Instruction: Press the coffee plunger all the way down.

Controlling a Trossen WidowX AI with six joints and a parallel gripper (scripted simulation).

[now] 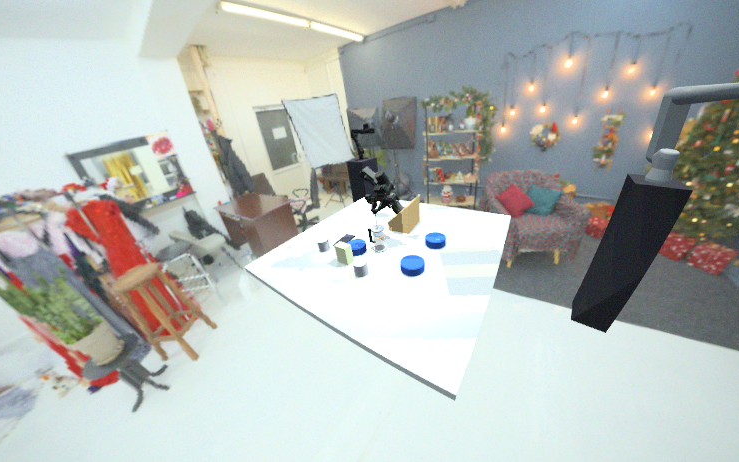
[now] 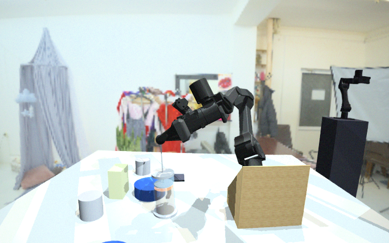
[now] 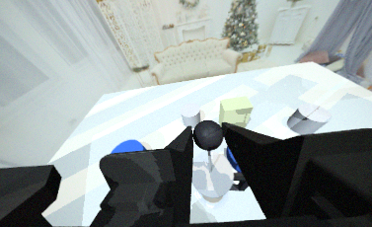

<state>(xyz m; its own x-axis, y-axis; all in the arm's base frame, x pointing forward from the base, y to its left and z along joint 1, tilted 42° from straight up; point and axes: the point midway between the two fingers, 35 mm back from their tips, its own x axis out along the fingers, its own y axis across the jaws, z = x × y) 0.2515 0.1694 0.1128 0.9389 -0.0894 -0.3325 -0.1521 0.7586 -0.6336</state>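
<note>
1. Gripper (image 3: 208, 135): clamped on the black plunger knob (image 3: 208, 134).
2. Coffee press (image 2: 164, 196): upright on the table (image 2: 325, 211), directly below the gripper.
3. Blue disc (image 2: 143, 188): just behind the press.

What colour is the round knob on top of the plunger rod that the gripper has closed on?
Black: the round knob sits between the gripper's fingers, clearest in the wrist view.

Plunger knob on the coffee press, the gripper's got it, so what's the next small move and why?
Probably push straight down along the rod. The gripper is shut on the black knob, and the rod stands well above the lid, so the plunger is not yet down. Pushing vertically should keep the glass press from tipping.
</note>
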